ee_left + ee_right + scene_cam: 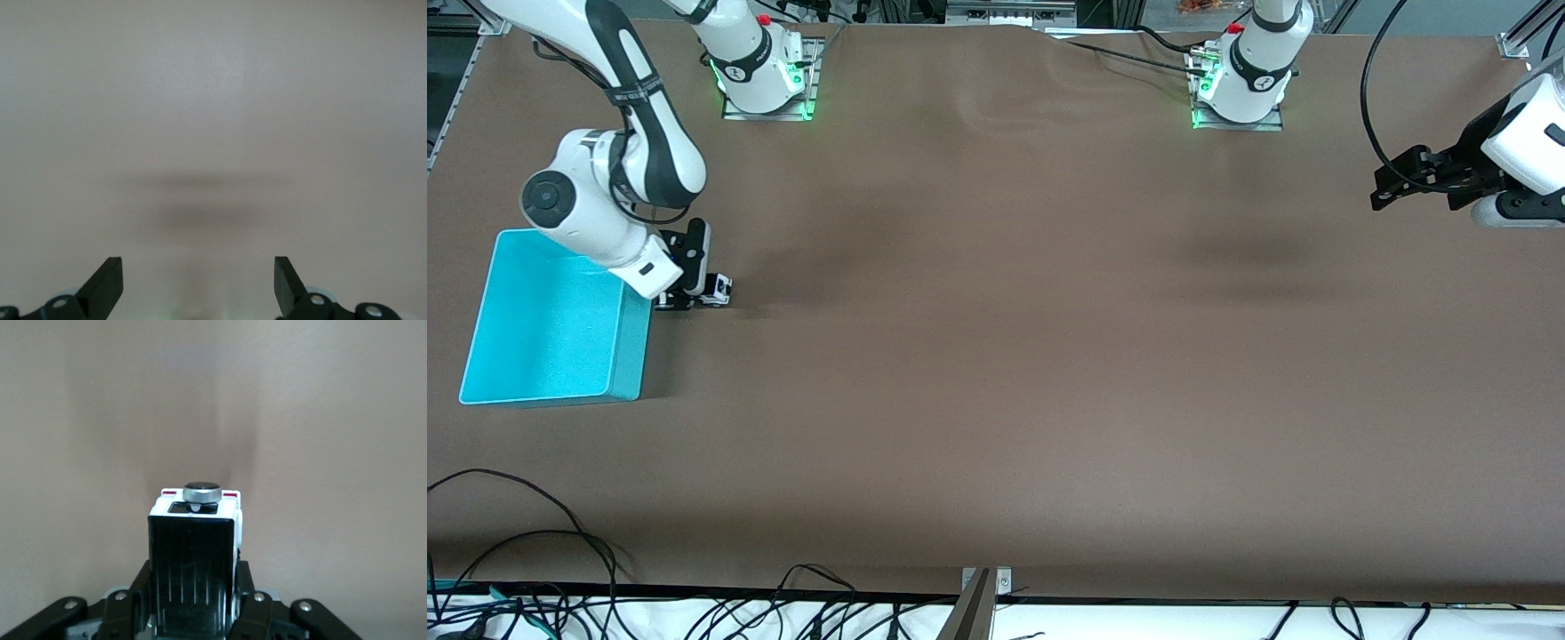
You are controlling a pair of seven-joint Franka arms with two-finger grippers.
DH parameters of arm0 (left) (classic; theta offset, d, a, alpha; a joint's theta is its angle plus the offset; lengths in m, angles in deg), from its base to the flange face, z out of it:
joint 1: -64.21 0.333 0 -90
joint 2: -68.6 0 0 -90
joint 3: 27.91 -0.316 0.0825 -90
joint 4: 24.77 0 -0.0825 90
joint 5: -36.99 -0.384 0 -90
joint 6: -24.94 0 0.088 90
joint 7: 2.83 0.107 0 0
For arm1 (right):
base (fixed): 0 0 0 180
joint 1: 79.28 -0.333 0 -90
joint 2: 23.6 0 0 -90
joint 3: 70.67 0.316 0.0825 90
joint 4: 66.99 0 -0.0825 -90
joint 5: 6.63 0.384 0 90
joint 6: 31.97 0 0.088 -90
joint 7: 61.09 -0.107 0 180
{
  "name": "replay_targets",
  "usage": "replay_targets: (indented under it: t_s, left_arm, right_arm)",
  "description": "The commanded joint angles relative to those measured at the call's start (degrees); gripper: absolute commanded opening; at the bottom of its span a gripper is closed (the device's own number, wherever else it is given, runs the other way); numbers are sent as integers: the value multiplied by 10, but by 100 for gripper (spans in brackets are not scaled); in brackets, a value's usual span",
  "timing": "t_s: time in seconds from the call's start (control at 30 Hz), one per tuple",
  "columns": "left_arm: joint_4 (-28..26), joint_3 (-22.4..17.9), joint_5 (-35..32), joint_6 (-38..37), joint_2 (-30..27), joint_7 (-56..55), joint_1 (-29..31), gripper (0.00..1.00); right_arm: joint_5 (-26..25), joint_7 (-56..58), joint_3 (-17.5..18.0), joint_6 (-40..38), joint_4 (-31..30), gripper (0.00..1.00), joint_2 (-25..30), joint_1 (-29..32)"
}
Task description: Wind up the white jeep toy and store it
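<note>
My right gripper [687,298] is in the air a little above the table [996,356], just beside the bin [551,324], off the bin's 2 o'clock corner in the front view, toward my right arm's end of the table. Its fingers are pressed in on the jeep [717,288], pinching it by the sides of its body. In the front view the jeep is a small white shape poking out of my right gripper toward 3 o'clock, low against the brown surface; its wheels are off the table. In my right wrist view the jeep [193,553] fills the lower middle: its black ribbed roof runs up toward 12 o'clock, the white body edge shows around it, two small red marks sit at the end corners, and a round grey knob with a dark top stands at that end. My right gripper [193,613] shows there as black finger links [257,607] hugging the jeep at about 4 and 8 o'clock. The bin is turquoise, open-topped, and nothing shows inside it; the jeep is outside it, close to its wall. My left gripper [1392,185] waits in the air over my left arm's end of the table, well apart from the jeep and the bin. In my left wrist view my left gripper [198,283] has its black fingers [107,283] spread wide with only bare table between them.
</note>
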Motion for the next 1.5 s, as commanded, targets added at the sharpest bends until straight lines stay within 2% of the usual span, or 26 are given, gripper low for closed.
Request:
replay_targets:
  t_s: [0.0, 0.27, 0.43, 0.67, 1.07, 1.33, 1.47]
  left_arm:
    - [20, 3, 12, -14, 9, -2, 4, 100]
    - [20, 3, 12, -14, 9, -2, 4, 100]
    - [20, 3, 12, -15, 9, -2, 4, 100]
    - [21, 3, 12, -16, 9, -2, 4, 100]
    - [20, 3, 12, -16, 8, -2, 4, 100]
    - [20, 3, 12, -17, 8, -2, 4, 100]
    - [20, 3, 12, -17, 8, -2, 4, 100]
  right_arm:
    - [14, 7, 1, -78, 73, 24, 5, 0]
    - [15, 9, -4, -191, 173, 24, 0, 4]
    - [15, 17, -28, -242, 202, 24, 1, 5]
    - [15, 62, -68, -259, 213, 24, 4, 6]
    - [17, 204, -165, -272, 210, 24, -2, 10]
    - [19, 248, -167, -264, 205, 24, -16, 52]
    - [38, 272, -167, -264, 204, 24, -32, 66]
